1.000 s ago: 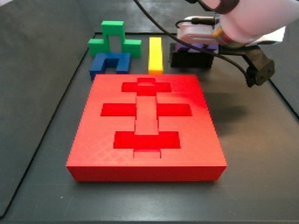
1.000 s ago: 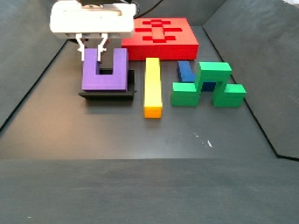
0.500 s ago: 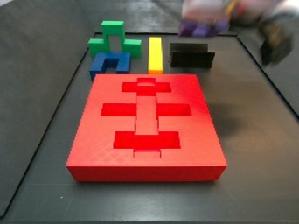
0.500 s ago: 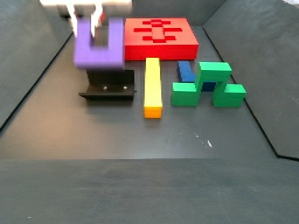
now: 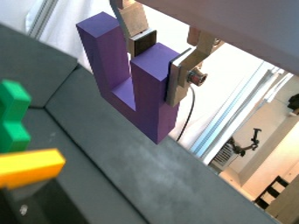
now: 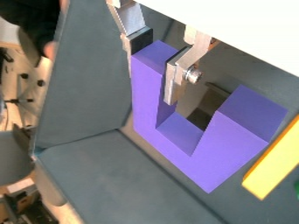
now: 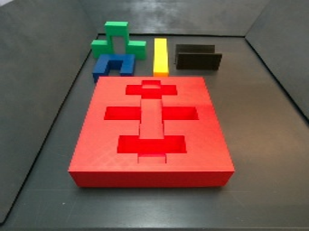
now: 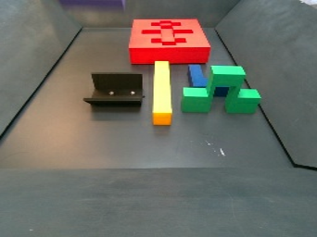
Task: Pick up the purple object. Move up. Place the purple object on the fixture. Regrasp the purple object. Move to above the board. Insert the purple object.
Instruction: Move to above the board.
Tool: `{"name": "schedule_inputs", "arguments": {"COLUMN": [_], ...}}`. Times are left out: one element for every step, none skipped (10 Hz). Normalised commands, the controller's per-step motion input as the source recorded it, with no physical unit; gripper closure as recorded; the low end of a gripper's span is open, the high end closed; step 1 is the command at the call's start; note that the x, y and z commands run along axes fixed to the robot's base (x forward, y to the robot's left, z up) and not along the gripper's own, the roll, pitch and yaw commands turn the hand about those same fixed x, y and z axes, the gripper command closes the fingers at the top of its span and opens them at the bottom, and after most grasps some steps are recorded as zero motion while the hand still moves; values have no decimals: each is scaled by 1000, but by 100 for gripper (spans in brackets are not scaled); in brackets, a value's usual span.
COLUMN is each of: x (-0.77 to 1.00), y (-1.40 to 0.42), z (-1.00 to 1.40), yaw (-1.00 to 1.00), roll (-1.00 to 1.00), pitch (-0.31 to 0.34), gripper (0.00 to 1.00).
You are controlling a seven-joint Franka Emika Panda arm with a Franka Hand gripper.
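One prong of the purple block (image 5: 131, 80) sits clamped in the hand (image 5: 162, 54), lifted high to clear the board (image 7: 152, 135).

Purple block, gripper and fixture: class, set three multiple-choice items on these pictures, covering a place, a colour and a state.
1. Where is the purple block?
A. on the fixture
B. in the gripper, off the floor
C. in the red board

2. What colour is the long bar beside the fixture?
A. yellow
B. white
C. pink

3. How is the gripper?
A. open, nothing in it
B. shut on the green block
C. shut on a prong of the purple block

Key: 1 B, both wrist views show it held above the floor, and the fixture is bare; 2 A, both side views show it yellow; 3 C, its fingers clamp one prong.
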Motion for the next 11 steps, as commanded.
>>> {"name": "schedule_inputs", "arguments": {"x": [17, -1337, -1351, -1400, -1400, -1400, -1400, -721, -346, -114, -102], "y": [4, -1400, -1400, -1318, -1284, -1268, -1260, -604, -257, -91, -69], "z": [410, 309, 290, 282, 255, 271, 264, 124, 41, 28, 25], "yaw": [-11, 1, 5, 19, 24, 38, 40, 46, 48, 43, 43], "roll": [-5, -1000, -1000, -1000, -1000, -1000, -1000, -1000, -1000, -1000, -1000], "pitch": [73, 116, 113, 72, 68, 62, 55, 43, 41, 48, 30], "gripper": [100, 100, 100, 100, 100, 100, 100, 100, 100, 100, 100]}}
